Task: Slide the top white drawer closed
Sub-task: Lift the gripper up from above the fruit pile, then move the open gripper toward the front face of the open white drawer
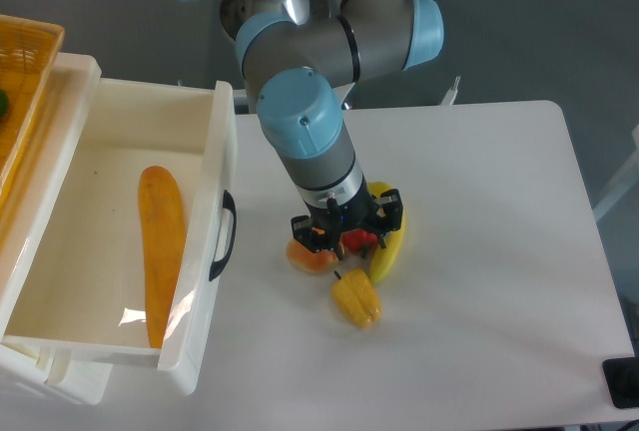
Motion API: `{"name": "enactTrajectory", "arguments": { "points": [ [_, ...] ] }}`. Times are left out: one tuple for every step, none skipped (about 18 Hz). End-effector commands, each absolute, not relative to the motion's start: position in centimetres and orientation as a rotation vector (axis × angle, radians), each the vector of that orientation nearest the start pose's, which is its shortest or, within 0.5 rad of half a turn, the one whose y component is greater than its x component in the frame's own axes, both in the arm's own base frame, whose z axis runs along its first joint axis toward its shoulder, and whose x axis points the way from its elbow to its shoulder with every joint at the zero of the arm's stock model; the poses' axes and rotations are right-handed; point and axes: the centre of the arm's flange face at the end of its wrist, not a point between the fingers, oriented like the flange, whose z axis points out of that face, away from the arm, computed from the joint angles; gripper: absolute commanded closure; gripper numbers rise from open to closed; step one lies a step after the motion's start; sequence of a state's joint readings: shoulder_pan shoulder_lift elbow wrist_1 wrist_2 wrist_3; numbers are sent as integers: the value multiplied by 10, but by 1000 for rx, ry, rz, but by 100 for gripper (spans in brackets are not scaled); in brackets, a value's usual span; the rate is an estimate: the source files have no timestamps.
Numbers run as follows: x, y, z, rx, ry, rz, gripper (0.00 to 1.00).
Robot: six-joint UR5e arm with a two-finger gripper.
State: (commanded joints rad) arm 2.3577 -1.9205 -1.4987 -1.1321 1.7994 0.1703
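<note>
The top white drawer stands pulled out at the left, with its front panel and black curved handle facing the table's middle. A long orange vegetable lies inside it. My gripper hangs to the right of the handle, a short gap away, high over a cluster of fruit. Its black fingers are spread wide above a red item, and they do not press on it.
Under and around the gripper lie an orange fruit, a yellow banana and a yellow pepper. A yellow woven basket sits at the far left behind the drawer. A dark object is at the table's right front corner.
</note>
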Motion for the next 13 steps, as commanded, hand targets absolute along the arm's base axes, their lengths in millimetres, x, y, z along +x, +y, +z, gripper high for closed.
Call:
{"name": "enactTrajectory", "arguments": {
  "points": [
    [-372, 528, 377, -2914, -959, 427, 35],
    [-373, 529, 378, -2901, -965, 427, 35],
    [-372, 531, 380, -2866, -998, 429, 35],
    [-372, 532, 380, -2828, -1038, 431, 35],
    [-374, 534, 378, -2798, -1065, 439, 35],
    [-374, 535, 378, -2780, -1066, 446, 36],
    [-372, 536, 377, -2779, -1063, 446, 36],
    [-371, 536, 376, -2783, -1057, 445, 36],
    [-370, 536, 373, -2789, -1056, 443, 36],
    [-366, 538, 372, -2793, -1045, 440, 36],
    [-361, 541, 369, -2803, -1033, 438, 36],
    [-356, 544, 365, -2812, -1026, 433, 36],
    [-353, 548, 357, -2827, -1021, 425, 36]
  ]
}}
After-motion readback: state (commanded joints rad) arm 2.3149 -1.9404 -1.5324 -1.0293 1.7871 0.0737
